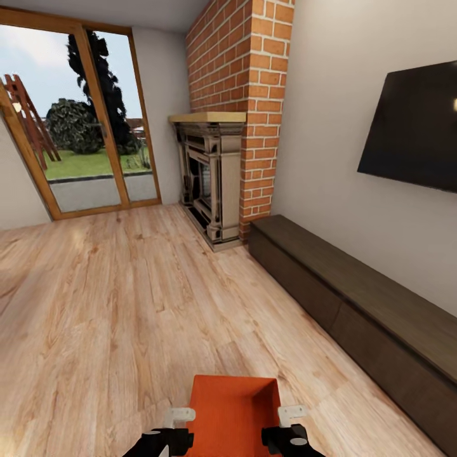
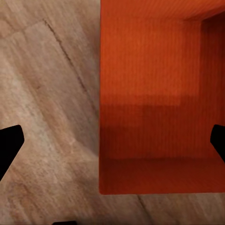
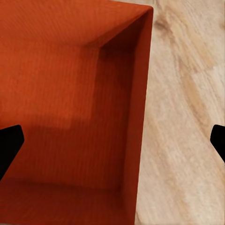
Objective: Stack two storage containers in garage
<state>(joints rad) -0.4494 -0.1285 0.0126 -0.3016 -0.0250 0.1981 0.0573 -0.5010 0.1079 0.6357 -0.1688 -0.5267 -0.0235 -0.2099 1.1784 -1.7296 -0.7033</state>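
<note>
So the robot's in the living room, looking across a light wood plank floor toward a red brick fireplace with a pale wooden mantel, and wood-framed glass doors off to the left with grass and trees outside. On the right wall there's a black TV, and under it a long low dark cabinet running along the wall. Right at the bottom edge of the head view sits one orange-red storage container, open top facing up, nothing visible inside it, with the two arms on either side of it. The left gripper is at the container's left wall and the right gripper at its right wall, each with a whitish finger poking up just beside the rim. From the left wrist cam you look down the left gripper into the container, with its wall edge running between the two dark fingertips and floor planks on the outer side, so the fingers are spread wide and straddle that wall. Same deal on the right wrist cam: right gripper spread apart, container wall running between the tips, wood floor beyond. Can't tell if the container is resting on the floor or lifted off it.
</note>
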